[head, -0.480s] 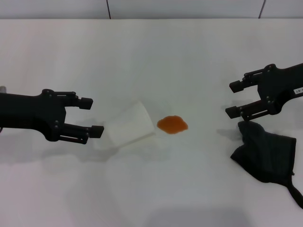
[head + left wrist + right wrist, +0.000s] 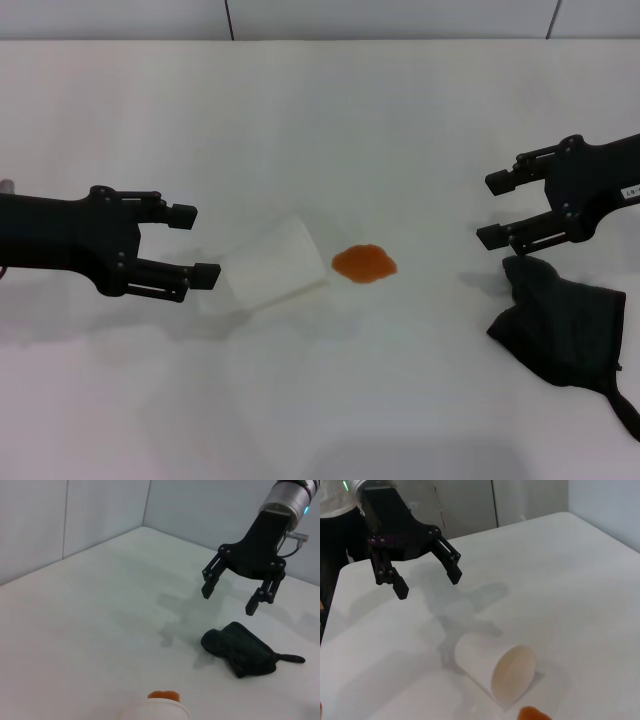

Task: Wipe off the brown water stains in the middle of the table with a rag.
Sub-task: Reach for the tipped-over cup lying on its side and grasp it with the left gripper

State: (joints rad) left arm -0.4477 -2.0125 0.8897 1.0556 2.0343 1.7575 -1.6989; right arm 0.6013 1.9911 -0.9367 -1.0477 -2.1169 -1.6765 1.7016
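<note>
An orange-brown stain (image 2: pixel 364 264) lies in the middle of the white table (image 2: pixel 330 130); it also shows in the left wrist view (image 2: pixel 163 695) and the right wrist view (image 2: pixel 536 713). The black rag (image 2: pixel 562 328) lies crumpled at the right, also seen in the left wrist view (image 2: pixel 240 650). My right gripper (image 2: pixel 484 210) hovers open just above and beyond the rag, empty; it shows in the left wrist view (image 2: pixel 229 599). My left gripper (image 2: pixel 198 244) is open and empty at the left, seen too in the right wrist view (image 2: pixel 427 582).
A white paper cup (image 2: pixel 270 264) lies on its side between my left gripper and the stain, its mouth toward the stain; it shows in the right wrist view (image 2: pixel 492 670). A wall (image 2: pixel 320 18) runs along the table's far edge.
</note>
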